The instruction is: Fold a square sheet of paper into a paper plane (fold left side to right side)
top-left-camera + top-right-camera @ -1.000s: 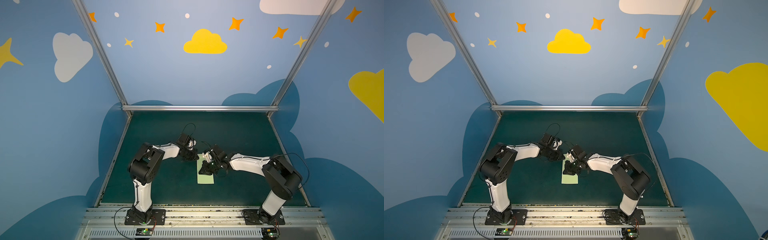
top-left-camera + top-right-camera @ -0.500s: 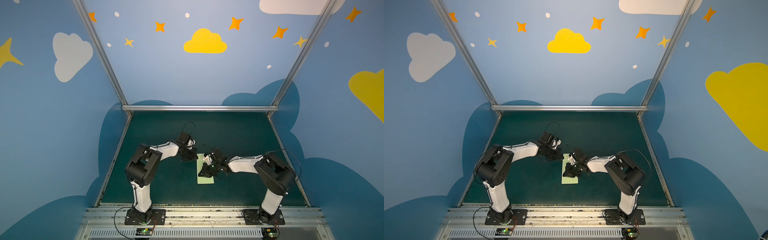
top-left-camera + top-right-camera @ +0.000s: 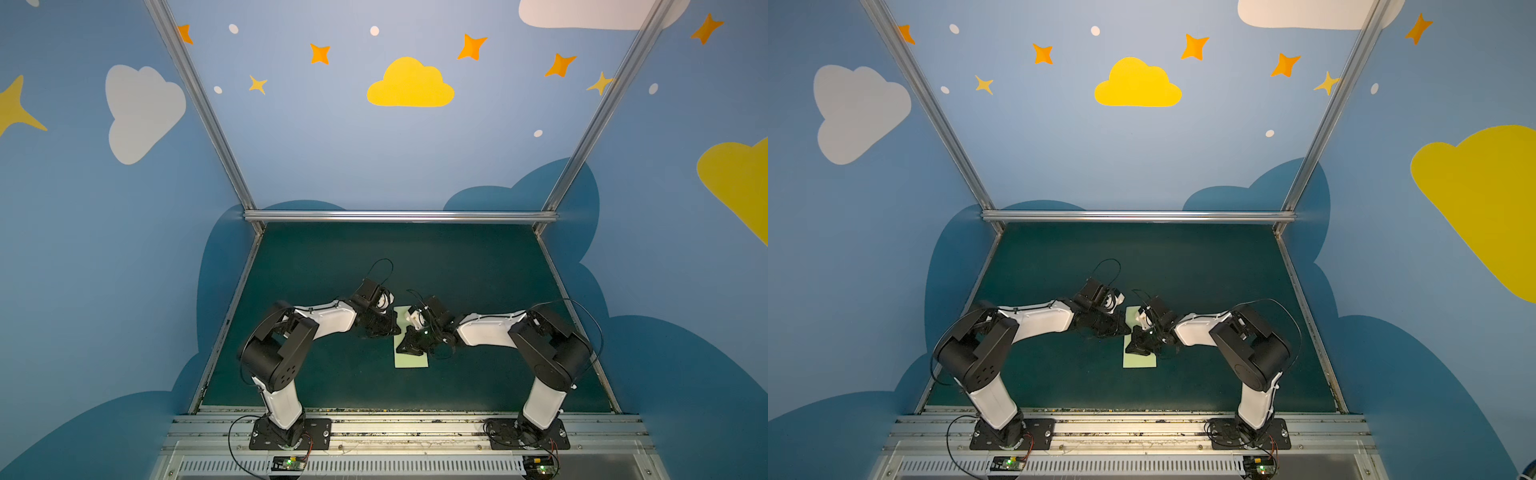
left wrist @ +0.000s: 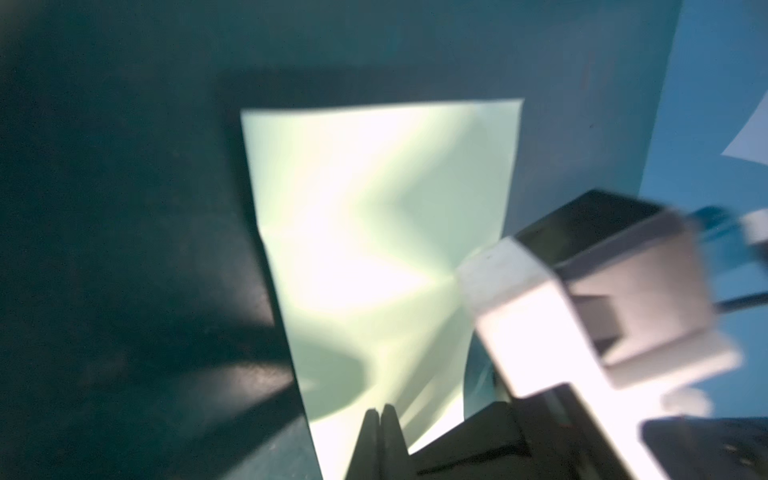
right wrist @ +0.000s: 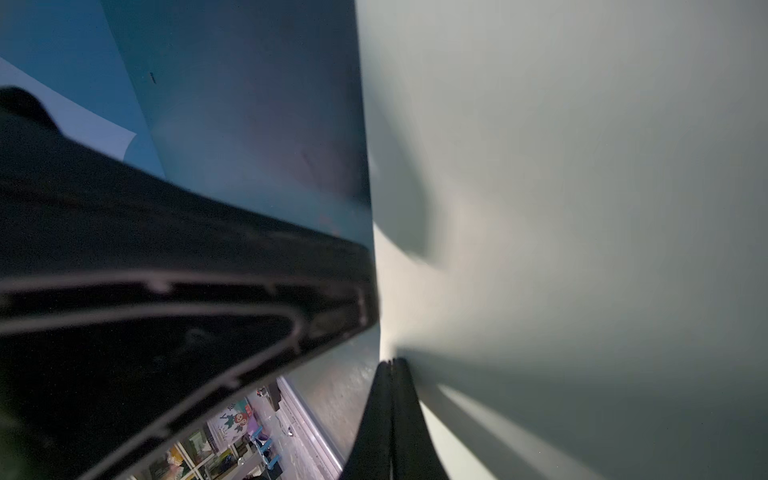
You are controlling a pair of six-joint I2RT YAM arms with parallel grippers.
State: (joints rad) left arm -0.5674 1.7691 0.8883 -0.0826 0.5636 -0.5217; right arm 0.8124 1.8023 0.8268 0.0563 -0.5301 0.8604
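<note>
pale green paper [image 3: 411, 361] on dark tabletop [image 3: 457, 266]

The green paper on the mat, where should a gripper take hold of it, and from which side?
Probably its near short edge, coming in low from the front. The paper lies flat on the mat, so only an edge can be pinched, and that end is clear of the left gripper and right gripper, both shut, tips down on it.

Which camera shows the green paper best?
The left wrist view: the green paper looks big, most edges visible, though blurry. Both top views show it tiny, partly under the right gripper. The right wrist view shows only one close-up part.
</note>
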